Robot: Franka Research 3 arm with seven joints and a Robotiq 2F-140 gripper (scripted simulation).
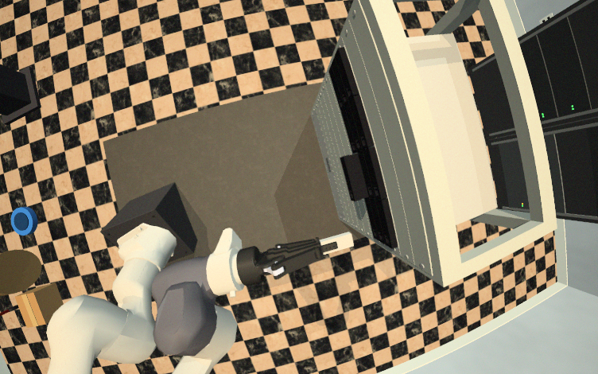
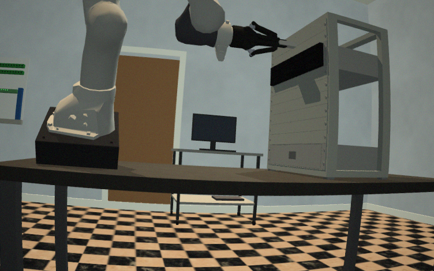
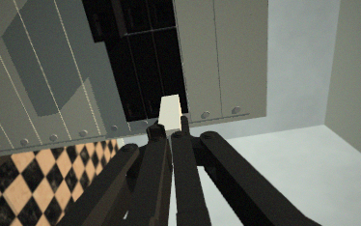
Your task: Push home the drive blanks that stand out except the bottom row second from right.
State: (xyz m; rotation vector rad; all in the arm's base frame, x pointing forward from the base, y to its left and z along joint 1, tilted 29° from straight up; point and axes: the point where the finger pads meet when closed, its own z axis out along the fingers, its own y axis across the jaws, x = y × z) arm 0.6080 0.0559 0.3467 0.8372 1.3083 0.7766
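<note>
The cream rack [image 1: 436, 259] [image 2: 299, 114] [image 3: 221, 58] stands on the brown table [image 1: 199, 153] [image 2: 212, 181]. The black storage chassis front [image 1: 338, 83] [image 2: 296, 63] [image 3: 149, 58] sits near the rack's top. One drive blank [image 1: 355, 176] plainly stands out from it in the overhead view; the other blanks are too dark to tell apart. My gripper [image 1: 345, 240] [image 2: 287, 43] [image 3: 172, 108] is shut on a pale block. The pale block points at the chassis front near one end, a short gap away from it.
The arm's black base block [image 1: 162, 213] [image 2: 77, 151] stands on the table, well away from the rack. Dark server cabinets [image 1: 584, 115] stand behind the rack. A desk with a monitor [image 2: 213, 127] stands by the far wall.
</note>
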